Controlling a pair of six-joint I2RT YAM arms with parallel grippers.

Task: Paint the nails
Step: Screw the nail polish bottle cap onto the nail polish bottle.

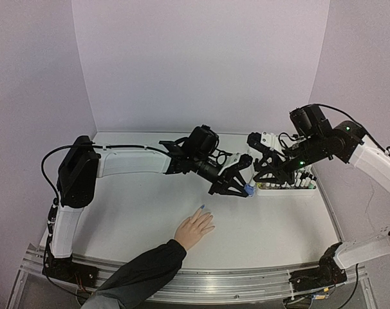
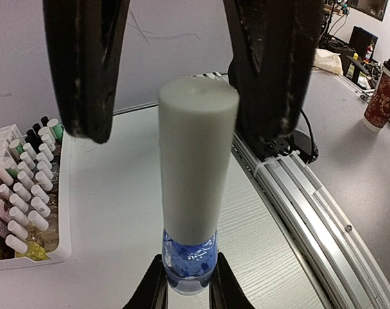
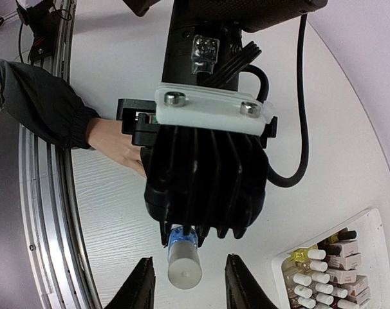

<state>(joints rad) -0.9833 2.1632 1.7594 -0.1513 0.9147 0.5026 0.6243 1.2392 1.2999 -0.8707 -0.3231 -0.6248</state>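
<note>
- One hand (image 1: 195, 228) is lying flat on the table (image 1: 130, 219); among the nails (image 1: 202, 207), one is showing blue and the rest are too small to count.
- One left gripper (image 1: 243, 187) is clamping one blue bottle (image 2: 190, 257), beyond the nails and apart from them.
- One right gripper (image 3: 185, 286) is straddling its white cap (image 3: 184, 270), jaws apart.
- One tray (image 1: 286, 191) of bottles is sitting farthest back.

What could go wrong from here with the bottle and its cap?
1. The left gripper pinches the bottle only at its glass base; a sideways push on the white cap may tilt it loose.
2. The right gripper flanks the cap, jaws open, not touching; closing off-centre could knock it.
</note>
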